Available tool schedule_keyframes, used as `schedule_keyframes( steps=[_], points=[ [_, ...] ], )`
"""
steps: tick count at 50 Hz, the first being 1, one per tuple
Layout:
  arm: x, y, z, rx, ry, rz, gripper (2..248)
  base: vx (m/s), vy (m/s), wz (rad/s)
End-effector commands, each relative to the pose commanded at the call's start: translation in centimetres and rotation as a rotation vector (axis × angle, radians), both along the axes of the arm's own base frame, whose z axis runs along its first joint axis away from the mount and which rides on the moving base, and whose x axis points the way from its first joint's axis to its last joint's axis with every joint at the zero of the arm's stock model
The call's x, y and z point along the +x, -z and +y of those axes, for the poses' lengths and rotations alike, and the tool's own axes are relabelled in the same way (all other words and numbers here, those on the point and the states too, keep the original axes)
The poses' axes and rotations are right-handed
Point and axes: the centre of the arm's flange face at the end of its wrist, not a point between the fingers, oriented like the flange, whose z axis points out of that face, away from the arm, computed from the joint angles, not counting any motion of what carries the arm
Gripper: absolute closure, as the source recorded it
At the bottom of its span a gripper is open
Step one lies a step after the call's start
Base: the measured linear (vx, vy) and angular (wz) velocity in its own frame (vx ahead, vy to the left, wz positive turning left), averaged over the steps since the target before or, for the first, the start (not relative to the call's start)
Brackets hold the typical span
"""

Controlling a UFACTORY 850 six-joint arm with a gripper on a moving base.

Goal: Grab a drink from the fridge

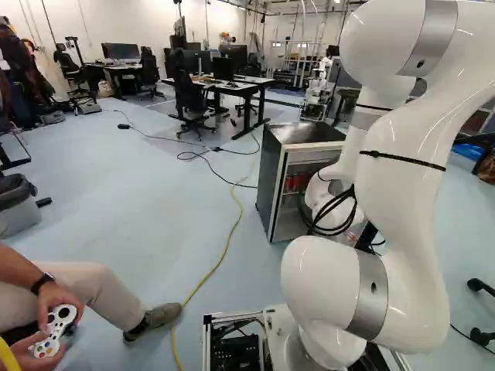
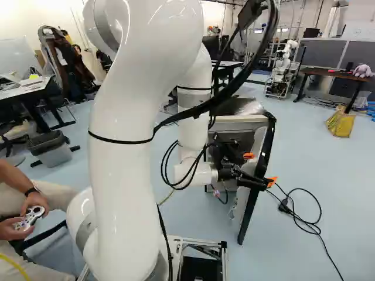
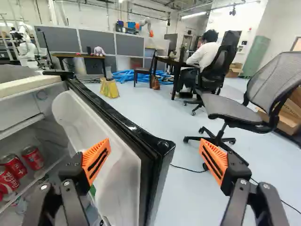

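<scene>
red cans (image 3: 33, 158), black fridge door (image 3: 155, 162) with white inner side

Fridge door (image 3: 127, 123) stands open btwn gripper's (image 2: 260, 168) spread fingers, blocking straight-ahead travel. Way in = gap btwn door's inner side & fridge body (image 1: 271, 174); shelf rim (image 3: 35, 181) crosses in front of cans (image 3: 33, 157). Mesh chair (image 3: 230, 107) beyond door's outer side.

White script lettering (image 3: 6, 180) marks the red cans (image 3: 33, 158) inside the fridge (image 1: 268, 182).
</scene>
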Motion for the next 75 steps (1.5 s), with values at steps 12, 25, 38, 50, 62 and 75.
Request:
schedule_keyframes(
  steps=[12,25,38,50,62,75],
  points=[
    [-0.7,0.1,-1.7,-0.003,0.054,-0.005,3,0.0,0.0,0.0],
    [-1.0,0.3,-3.9,-0.01,0.11,-0.015,3,0.0,0.0,0.0],
    [-1.2,0.5,-6.2,-0.02,0.162,-0.027,3,0.0,0.0,0.0],
    [-0.8,0.8,-8.4,-0.032,0.198,-0.042,3,0.0,0.0,0.0],
    [-0.2,1.2,-10.6,-0.045,0.227,-0.058,3,0.0,0.0,0.0],
    [0.4,1.5,-12.9,-0.06,0.255,-0.076,3,0.0,0.0,0.0]
  ],
)
